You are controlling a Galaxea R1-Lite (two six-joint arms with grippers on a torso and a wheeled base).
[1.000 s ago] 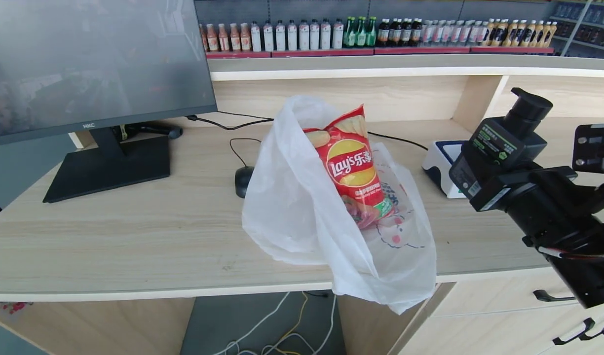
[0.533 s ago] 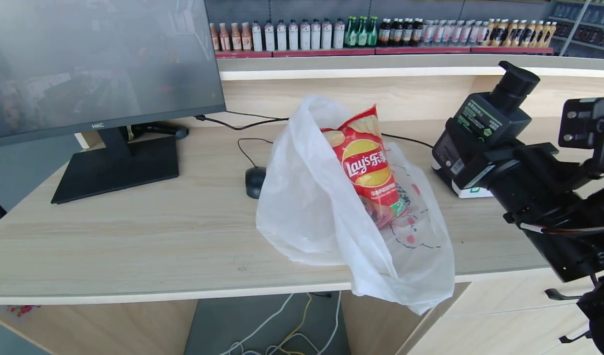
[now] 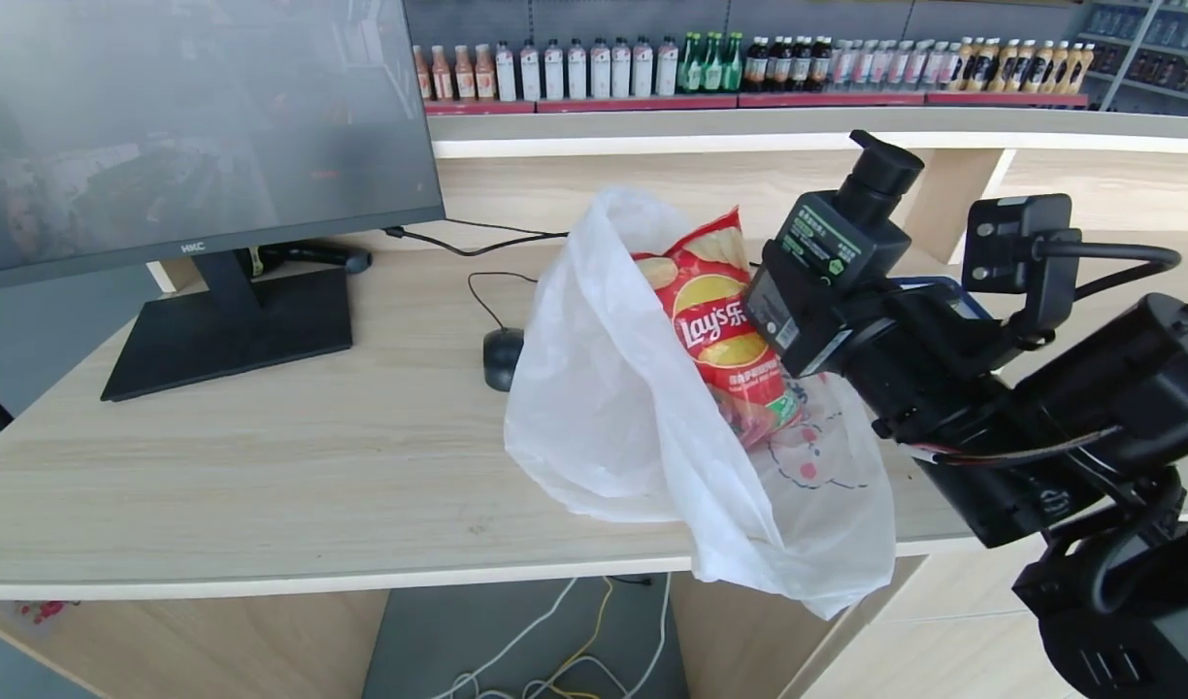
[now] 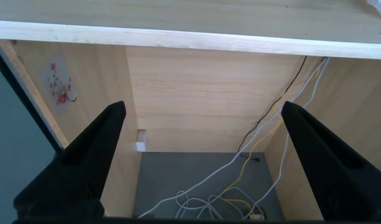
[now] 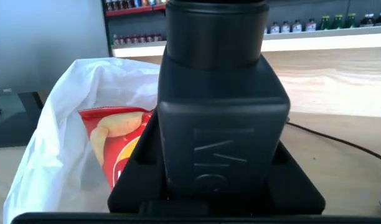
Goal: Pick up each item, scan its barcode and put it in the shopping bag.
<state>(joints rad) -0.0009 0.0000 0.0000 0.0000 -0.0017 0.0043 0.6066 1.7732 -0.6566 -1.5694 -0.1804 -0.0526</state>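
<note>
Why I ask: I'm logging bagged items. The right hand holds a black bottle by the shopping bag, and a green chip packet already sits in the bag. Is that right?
Not quite. The chip packet in the shopping bag is red, not green; the head view shows it. The right hand does hold the black bottle by the bag.

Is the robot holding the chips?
No, the right gripper holds a black bottle, and the chips sit inside the white shopping bag.

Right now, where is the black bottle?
In the head view, right of centre: the black bottle is held in the right gripper, beside the chips bag in the shopping bag.
</note>
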